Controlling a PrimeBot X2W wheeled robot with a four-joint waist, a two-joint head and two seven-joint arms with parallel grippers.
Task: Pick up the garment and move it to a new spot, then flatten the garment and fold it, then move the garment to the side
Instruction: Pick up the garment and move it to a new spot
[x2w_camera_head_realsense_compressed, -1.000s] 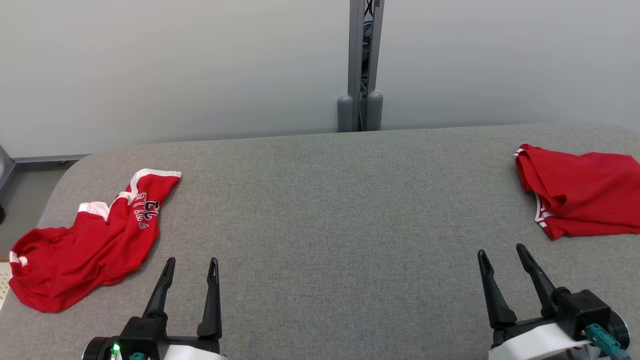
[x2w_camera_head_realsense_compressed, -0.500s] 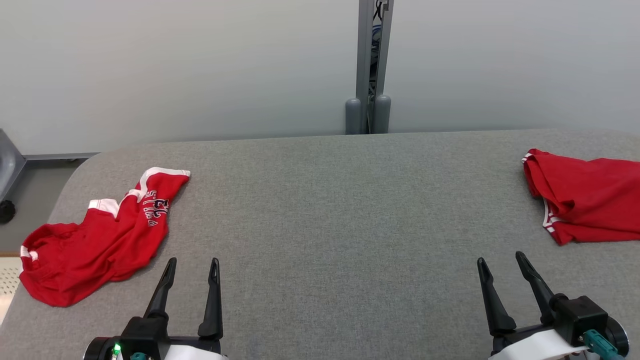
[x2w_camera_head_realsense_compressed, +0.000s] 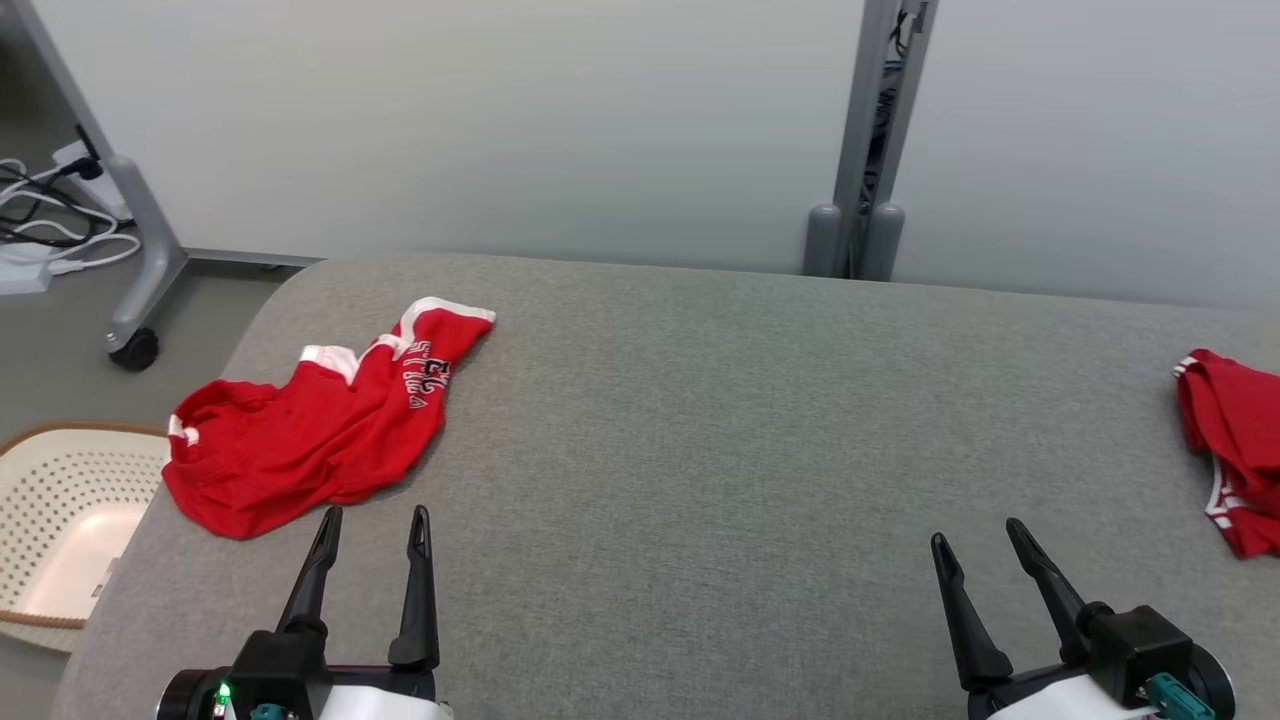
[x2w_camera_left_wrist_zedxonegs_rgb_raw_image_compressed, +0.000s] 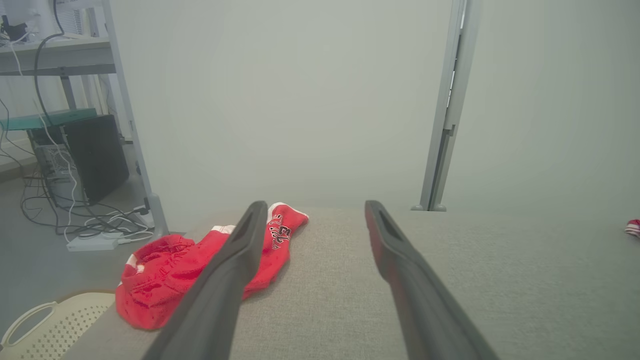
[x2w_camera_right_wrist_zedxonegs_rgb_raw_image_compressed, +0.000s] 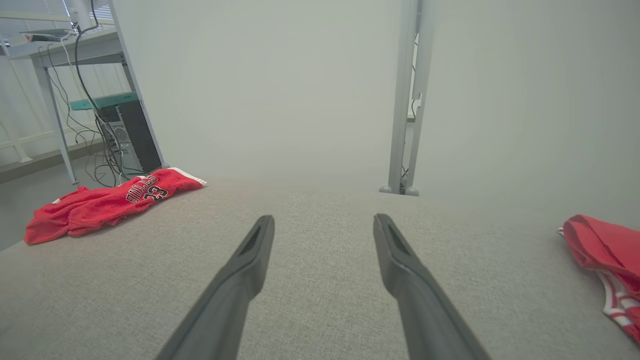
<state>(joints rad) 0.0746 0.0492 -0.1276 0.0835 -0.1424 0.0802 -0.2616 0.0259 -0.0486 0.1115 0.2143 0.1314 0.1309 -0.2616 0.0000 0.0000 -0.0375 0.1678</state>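
Since the crumpled red garment (x2w_camera_head_realsense_compressed: 320, 440) lies at the left of the frame on the tabletop (x2w_camera_head_realsense_compressed: 700, 420), just above the left pincer (x2w_camera_head_realsense_compressed: 375, 512), which stands wide open and empty, that arm should reach in and pinch a raised fold, not a flat edge. The right pincer (x2w_camera_head_realsense_compressed: 975, 532), lower right, is equally spread and holds nothing; leave the folded red garment (x2w_camera_head_realsense_compressed: 1235, 450) at the right edge alone.

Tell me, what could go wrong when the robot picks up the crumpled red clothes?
The crumpled red garment lies near the left edge of the table, so a clumsy pull might drop it into the basket below. Bunched layers could make the left gripper pinch too much cloth.
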